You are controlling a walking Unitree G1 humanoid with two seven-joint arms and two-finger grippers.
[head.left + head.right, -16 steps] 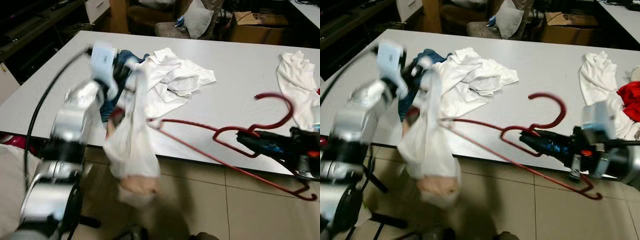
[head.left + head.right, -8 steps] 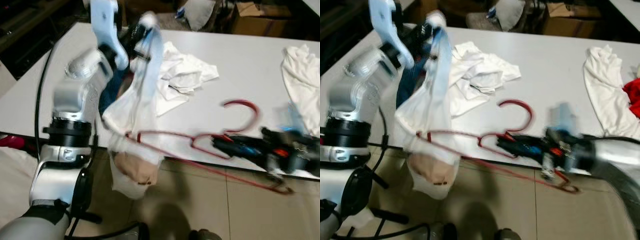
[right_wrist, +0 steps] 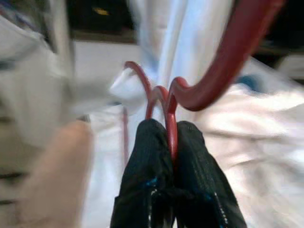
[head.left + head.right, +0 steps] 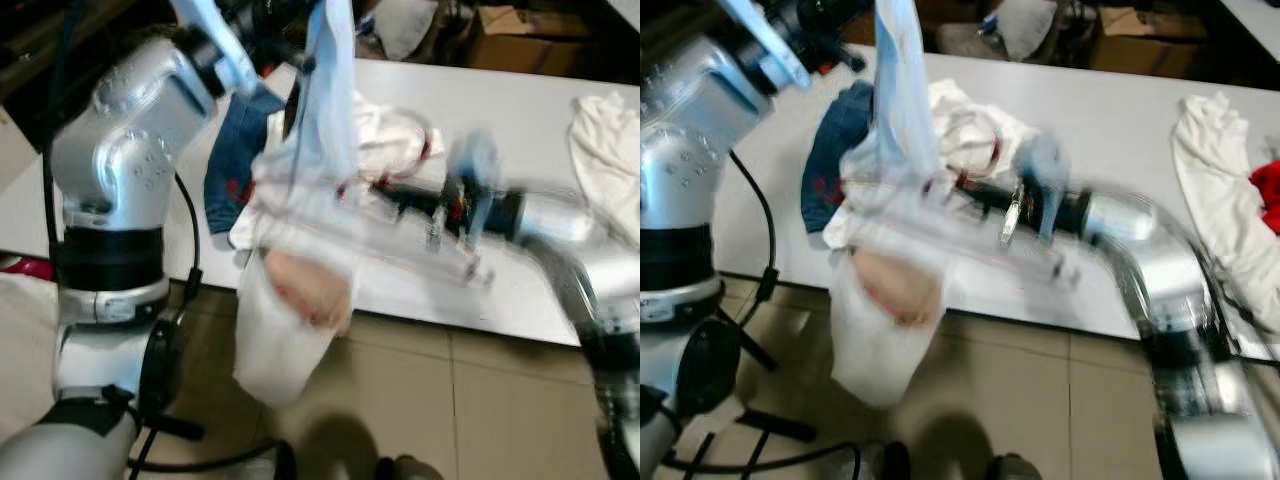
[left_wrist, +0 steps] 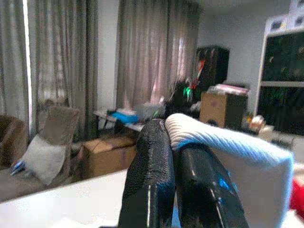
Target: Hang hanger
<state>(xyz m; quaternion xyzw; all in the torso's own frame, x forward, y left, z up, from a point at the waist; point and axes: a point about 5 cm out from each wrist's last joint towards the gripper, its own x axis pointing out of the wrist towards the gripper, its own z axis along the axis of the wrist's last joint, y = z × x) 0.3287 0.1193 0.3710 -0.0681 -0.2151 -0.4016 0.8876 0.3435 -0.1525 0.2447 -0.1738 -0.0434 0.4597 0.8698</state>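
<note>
The red hanger is a thin, rounded rod, with a broad curved hook and a small loop below it at the neck; the right gripper has its two black fingers clamped tight on that neck, the red rod pinched between them. In the head views the hanger is mostly blurred and half hidden by cloth, showing as faint red lines against a white garment over the near edge of the table. That garment is a thin white piece with a pale pink printed patch low on its front, and it hangs from high up down past the table's edge towards the tiled floor. The left gripper is raised above the table with its fingers pressed together on a ribbed white hem of the garment. The right arm reaches across the tabletop from the right, its gripper meeting the hanging cloth about halfway down. Behind the garment on the table lie a blue denim piece and a crumpled heap of white clothes, touching one another. Well apart, at the table's far right, another white garment lies draped, with a red cloth just beside it. Beyond the table stands a cardboard box; its contents cannot be made out.
</note>
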